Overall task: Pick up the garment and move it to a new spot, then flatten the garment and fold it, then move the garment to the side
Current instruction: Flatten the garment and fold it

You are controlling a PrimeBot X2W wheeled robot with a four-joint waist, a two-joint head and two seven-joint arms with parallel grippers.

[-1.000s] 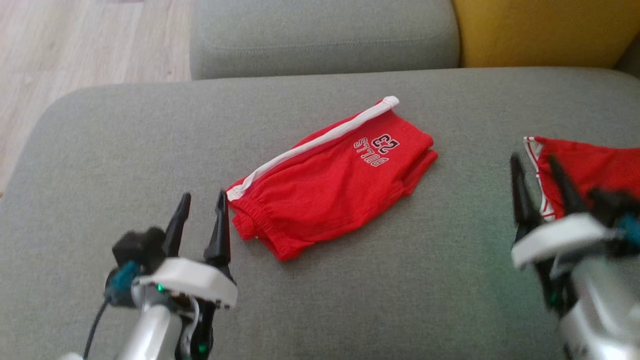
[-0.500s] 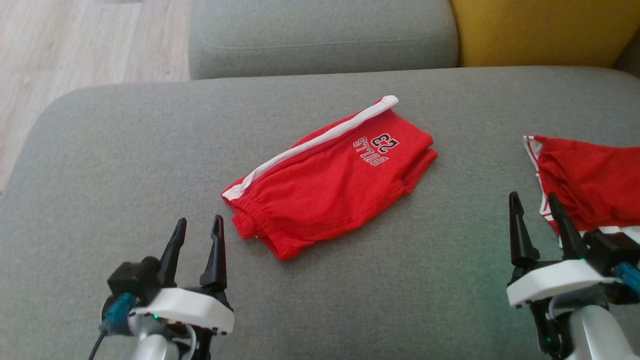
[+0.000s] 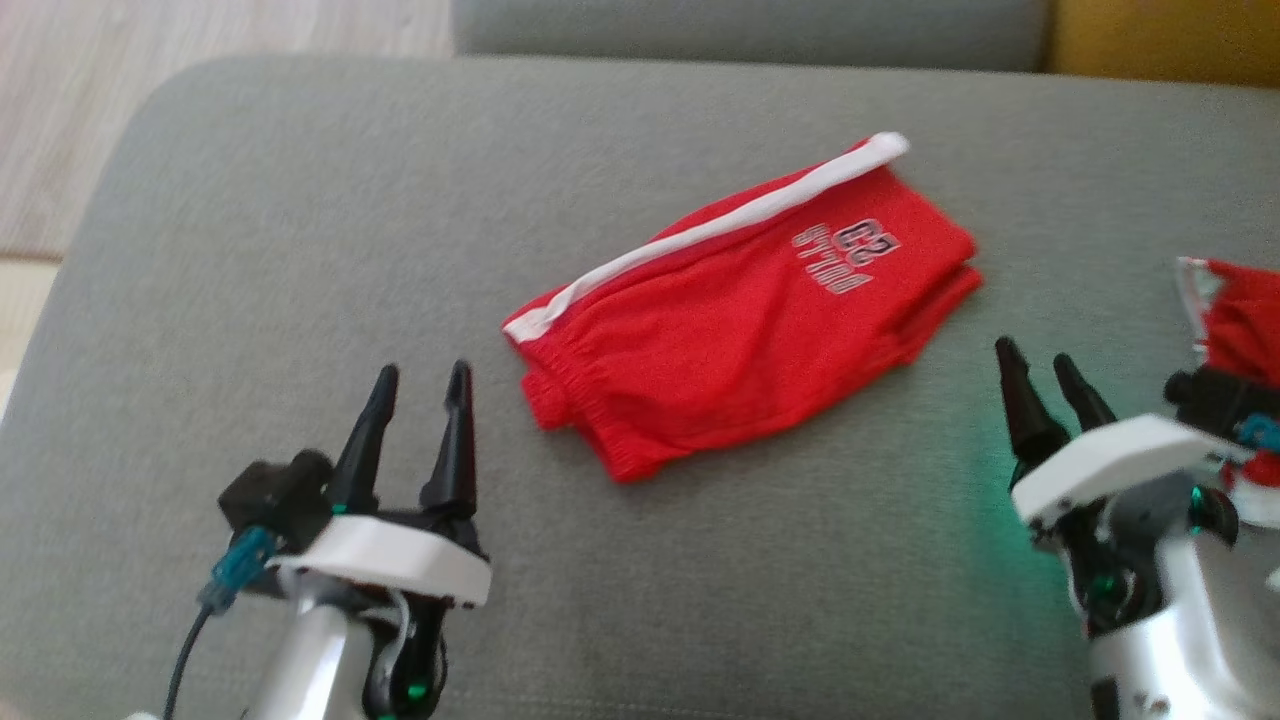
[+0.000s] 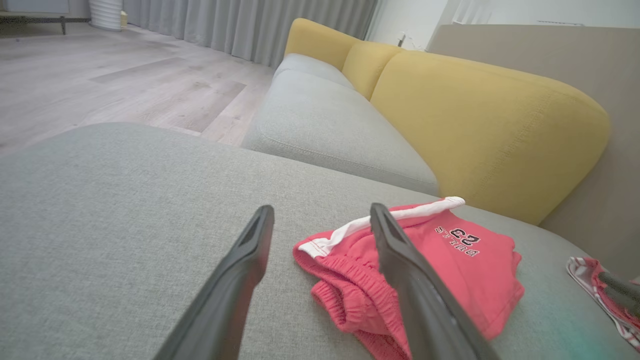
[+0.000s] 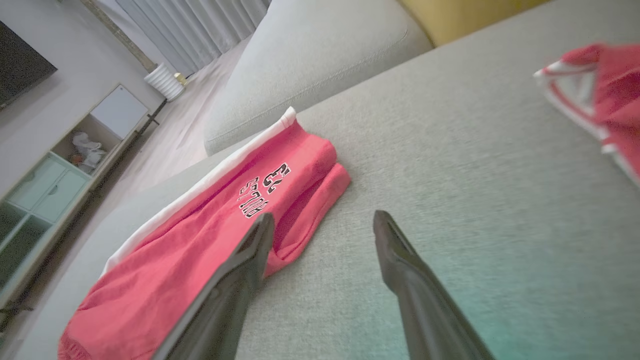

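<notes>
Your left claw [image 3: 424, 368] sits released, its two dark fingers spread with nothing between them, over the grey sofa cushion [image 3: 300, 250] and just short of the waistband end of the red shorts [image 3: 740, 310]. In the left wrist view, one finger of that claw [image 4: 321, 209] crosses in front of the gathered elastic.

Your right claw [image 3: 1033, 352] is likewise released and empty, fingers parted over bare cushion near the leg end of the shorts. Its wrist sits against a second red garment [image 3: 1240, 310] with white trim at the right edge of the seat.

The shorts lie flat between your two claws, well apart from the second garment, set on a slant across the middle of the cushion. They are doubled over lengthwise, with a white stripe along the far edge. A "BULLS 23" print near the leg hem reads upside down from the head camera. One leg layer peeks out slightly past the other at the hem.

Beyond the seat in the left wrist view stand a yellow backrest [image 4: 475, 115] and a wooden floor [image 4: 100, 75]. In the right wrist view, a shelf unit [image 5: 55, 170] stands against the wall. One of its open compartments holds pale items too small to identify.
</notes>
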